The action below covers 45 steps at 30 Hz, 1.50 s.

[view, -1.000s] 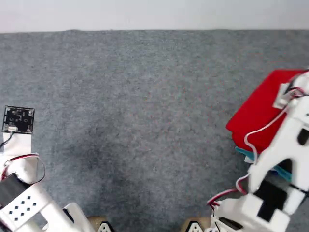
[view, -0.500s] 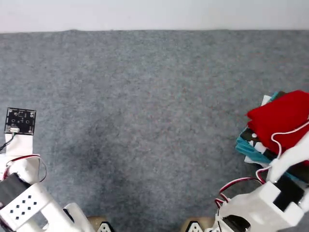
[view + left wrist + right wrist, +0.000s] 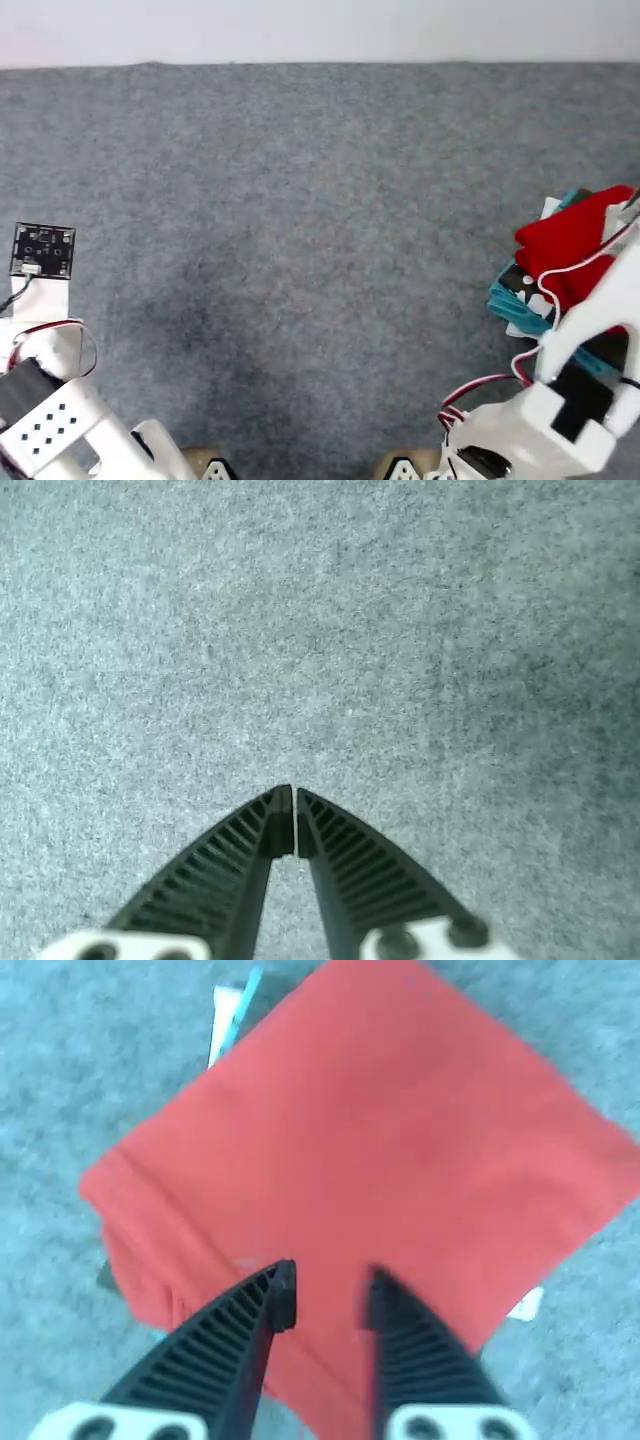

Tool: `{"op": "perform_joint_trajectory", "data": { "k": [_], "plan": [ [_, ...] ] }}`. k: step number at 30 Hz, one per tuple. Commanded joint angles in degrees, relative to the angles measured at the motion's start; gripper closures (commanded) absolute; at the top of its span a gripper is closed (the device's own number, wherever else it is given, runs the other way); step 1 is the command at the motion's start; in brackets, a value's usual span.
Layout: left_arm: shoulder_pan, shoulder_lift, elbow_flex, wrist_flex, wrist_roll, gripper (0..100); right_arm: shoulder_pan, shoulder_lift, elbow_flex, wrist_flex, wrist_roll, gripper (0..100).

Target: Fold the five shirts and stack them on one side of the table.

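Right end effector (image 3: pixel 325 1300) shifted over red shirt (image 3: pixel 400 1140), lying diagonal on stack (image 3: pixel 510 305).

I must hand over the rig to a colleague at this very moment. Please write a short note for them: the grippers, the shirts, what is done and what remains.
Left gripper: shut, empty, over the bare grey mat.
Right gripper: open, holding nothing, above the red shirt.
Shirts: the red shirt lies folded on top of the stack at the right edge of the table; a teal shirt shows beneath it.
Done: the shirts in view are folded and stacked on one side.
Left: I cannot count five layers, so check the count. The stack's edges look uneven and may need squaring.
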Motion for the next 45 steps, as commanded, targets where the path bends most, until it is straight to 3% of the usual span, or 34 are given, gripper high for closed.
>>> {"op": "perform_joint_trajectory", "data": {
  "k": [1, 7, 12, 17, 23, 28, 35, 42, 45],
  "plan": [
    [0.44, -0.62, -0.66, -1.32, -0.53, 98, 2.95, 1.27, -2.11, 4.26, 0.53, 96.1],
    [0.44, -0.62, -0.57, -1.32, -0.53, 98, 6.46, 6.02, -1.58, 11.56, 0.62, 98.5],
    [0.44, -0.35, -0.57, -1.32, -0.53, 98, 6.73, 12.44, 0.35, 11.82, 0.62, 98.5],
    [0.44, -0.35, -0.57, -1.32, -0.53, 98, 5.23, 8.66, -6.15, 13.41, 0.62, 98.5],
    [0.44, -0.62, -0.57, -1.32, -0.53, 98, -3.38, -0.57, -9.85, 13.05, 0.53, 98.5],
    [0.44, -0.62, -0.48, -1.32, -0.53, 98, -11.30, 3.30, -8.88, 10.59, 0.18, 98.4],
    [0.44, -0.70, 1.98, -0.97, -0.26, 98, -11.91, 17.36, -1.14, 1.63, 0.26, 98.4],
    [0.53, -0.79, 1.80, -0.88, -0.09, 98, -12.09, 11.38, -4.66, 11.47, 0.18, 98.5],
    [0.53, -0.79, 0.22, -0.88, 4.92, 98, -12.09, 5.14, -4.48, 13.41, 0.09, 98.6]
  ]
}}
